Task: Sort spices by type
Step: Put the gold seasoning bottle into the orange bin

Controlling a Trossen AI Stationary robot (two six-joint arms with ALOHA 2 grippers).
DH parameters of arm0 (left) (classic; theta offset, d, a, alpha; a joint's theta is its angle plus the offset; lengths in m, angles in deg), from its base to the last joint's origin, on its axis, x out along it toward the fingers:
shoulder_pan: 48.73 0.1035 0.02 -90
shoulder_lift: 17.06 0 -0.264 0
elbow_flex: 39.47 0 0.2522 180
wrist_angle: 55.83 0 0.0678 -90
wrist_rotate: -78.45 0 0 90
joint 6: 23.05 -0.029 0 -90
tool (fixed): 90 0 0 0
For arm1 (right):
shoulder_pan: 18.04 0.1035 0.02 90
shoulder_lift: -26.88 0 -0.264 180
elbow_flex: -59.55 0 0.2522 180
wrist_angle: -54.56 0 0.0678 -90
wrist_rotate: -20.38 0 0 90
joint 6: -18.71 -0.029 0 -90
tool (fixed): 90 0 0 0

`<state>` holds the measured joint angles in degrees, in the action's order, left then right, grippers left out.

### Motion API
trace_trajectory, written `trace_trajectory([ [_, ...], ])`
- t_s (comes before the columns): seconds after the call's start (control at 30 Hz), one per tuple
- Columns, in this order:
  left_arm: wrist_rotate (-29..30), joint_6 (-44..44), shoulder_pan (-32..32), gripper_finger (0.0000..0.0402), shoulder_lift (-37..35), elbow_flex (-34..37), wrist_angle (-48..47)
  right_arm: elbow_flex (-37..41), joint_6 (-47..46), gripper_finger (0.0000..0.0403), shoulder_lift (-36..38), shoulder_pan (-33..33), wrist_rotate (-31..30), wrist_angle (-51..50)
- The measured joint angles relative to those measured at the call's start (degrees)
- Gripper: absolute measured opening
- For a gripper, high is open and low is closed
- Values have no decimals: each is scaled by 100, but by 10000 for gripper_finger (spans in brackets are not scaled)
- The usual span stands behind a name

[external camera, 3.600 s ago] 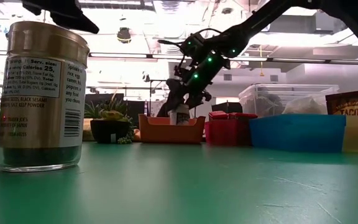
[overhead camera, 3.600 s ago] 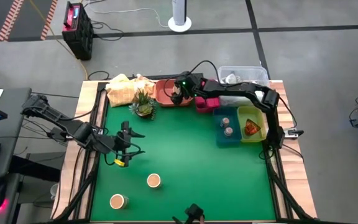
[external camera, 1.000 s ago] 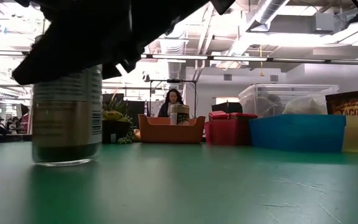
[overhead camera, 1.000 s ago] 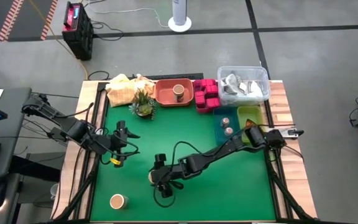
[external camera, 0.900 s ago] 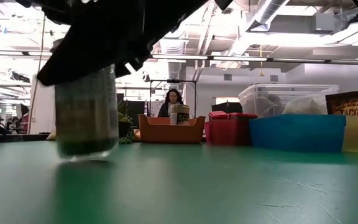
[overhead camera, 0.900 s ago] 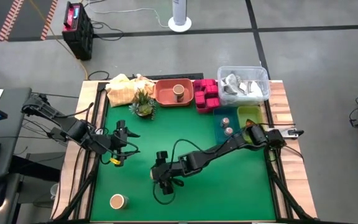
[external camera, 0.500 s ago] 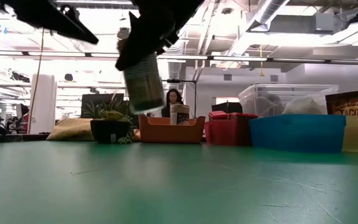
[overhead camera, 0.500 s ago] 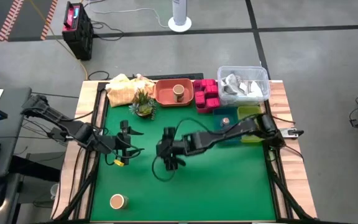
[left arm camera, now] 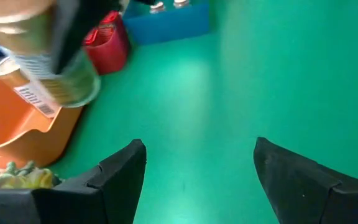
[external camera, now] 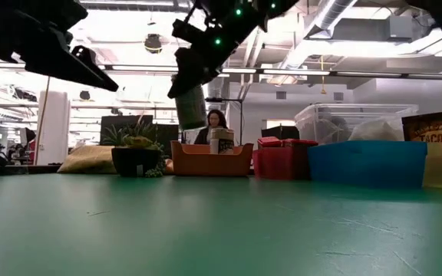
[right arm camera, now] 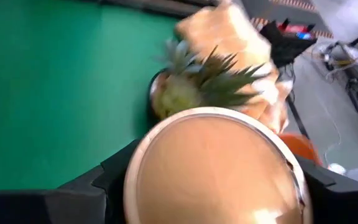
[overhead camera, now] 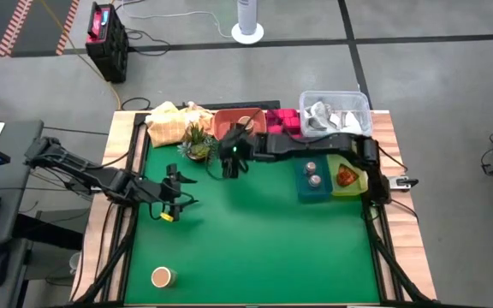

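1. Worktop [overhead camera: 255,248], green surface: nearly bare of spices. Sorting is judged well advanced, with one loose item left out on the open green.

2. Clear bin [overhead camera: 335,115], far right corner: holds pale crumpled items; contents not identifiable.

3. Orange tray [overhead camera: 229,120], far edge: partly hidden by the right arm in the high view. In the low view a labelled cup [external camera: 222,140] stands inside it. Judged the destination for round cups.

4. Blue tray [overhead camera: 302,190]: two small grey-brown jars [overhead camera: 312,174] stand in it together. Judged done.

5. Yellow-green tray [overhead camera: 356,184], just beside the blue one: holds the red-orange piece [overhead camera: 345,176]. Judged done.

6. Magenta packets [overhead camera: 283,121]: grouped against the far edge between orange tray and clear bin. Count not clear.

7. Right hand [overhead camera: 231,162]: closed around a tan-lidded cup [external camera: 191,106], carried above the worktop near the orange tray and the potted plant [overhead camera: 198,142]. Not yet set down.

8. Left hand [overhead camera: 175,198]: fingers spread apart, empty, over the left side of the worktop. Waiting.

9. Last tan cup [overhead camera: 162,276]: upright near the front left corner, well apart from all trays. Remaining work.
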<state>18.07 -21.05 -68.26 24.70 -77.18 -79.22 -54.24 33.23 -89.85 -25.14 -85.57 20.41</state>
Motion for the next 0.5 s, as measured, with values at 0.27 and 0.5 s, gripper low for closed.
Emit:
trace_trajectory([
  [0.27,-45,244,0,286,-462,272,11,2,101,295,-114,-763,595,821],
  [0.5,-41,424,-2,286,-553,274,9,-9,347,295,-470,-1173,701,1450],
])
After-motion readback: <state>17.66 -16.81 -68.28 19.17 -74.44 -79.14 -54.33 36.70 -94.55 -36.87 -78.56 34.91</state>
